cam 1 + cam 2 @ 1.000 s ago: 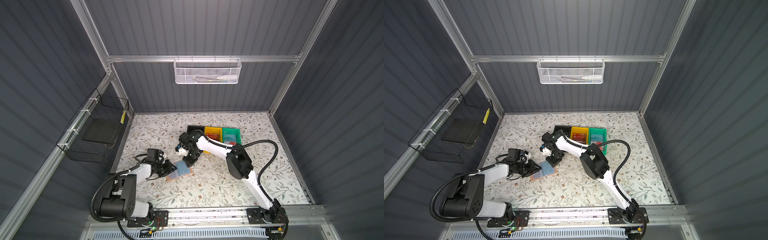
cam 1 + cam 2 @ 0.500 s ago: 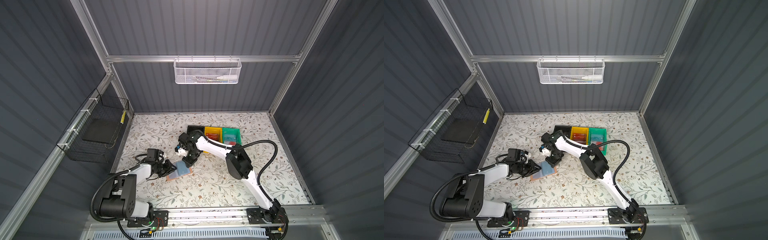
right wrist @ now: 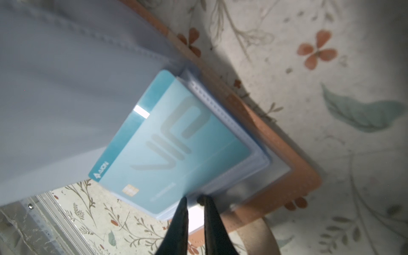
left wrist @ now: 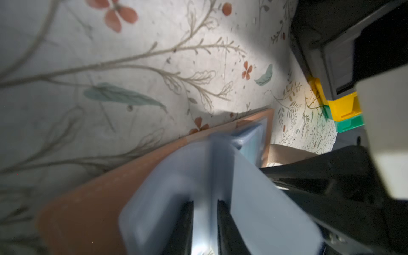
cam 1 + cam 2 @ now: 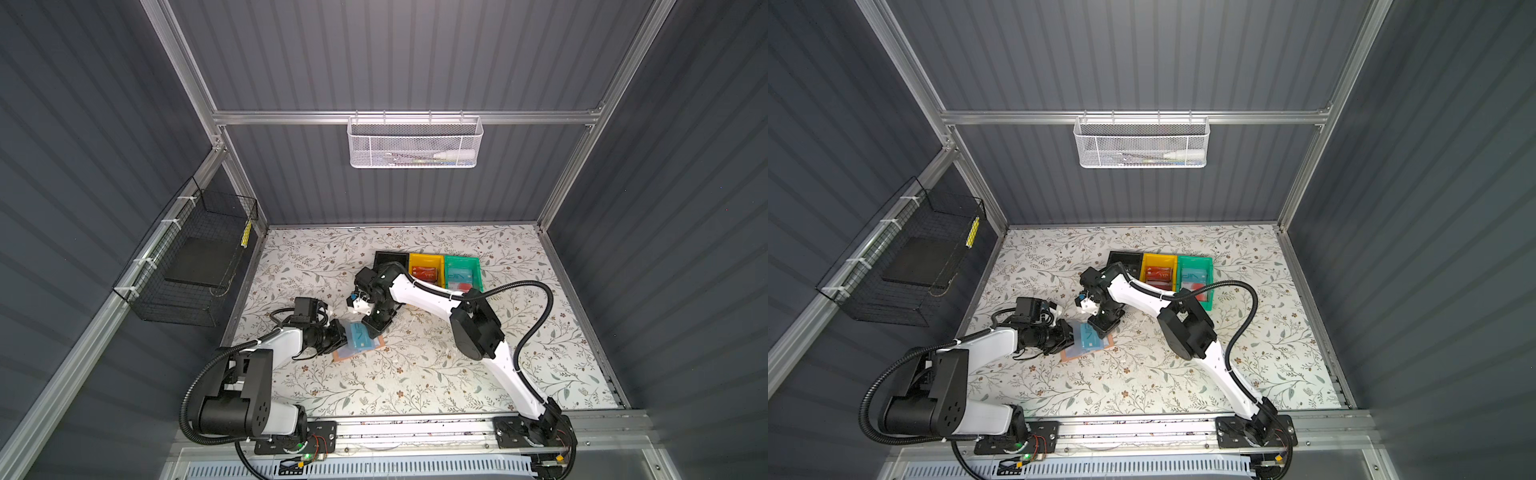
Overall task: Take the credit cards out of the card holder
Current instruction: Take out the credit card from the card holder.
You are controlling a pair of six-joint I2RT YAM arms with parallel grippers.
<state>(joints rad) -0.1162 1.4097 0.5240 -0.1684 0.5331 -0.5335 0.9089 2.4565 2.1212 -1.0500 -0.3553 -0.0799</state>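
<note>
The tan card holder lies open on the floral table, its bluish sleeves fanned up. A teal "VIP" credit card sits in the top flat sleeve. My left gripper is shut on a raised sleeve of the holder. From the far side, my right gripper reaches down with jaws nearly together. Its tips rest at the sleeve edge beside the teal card, with nothing seen between them. Other credit cards lie in the bins: a red one and a teal one.
Black, yellow and green bins stand in a row behind the right wrist. A tan strap trails from the holder. A wire basket hangs on the left wall, a white mesh basket on the back wall.
</note>
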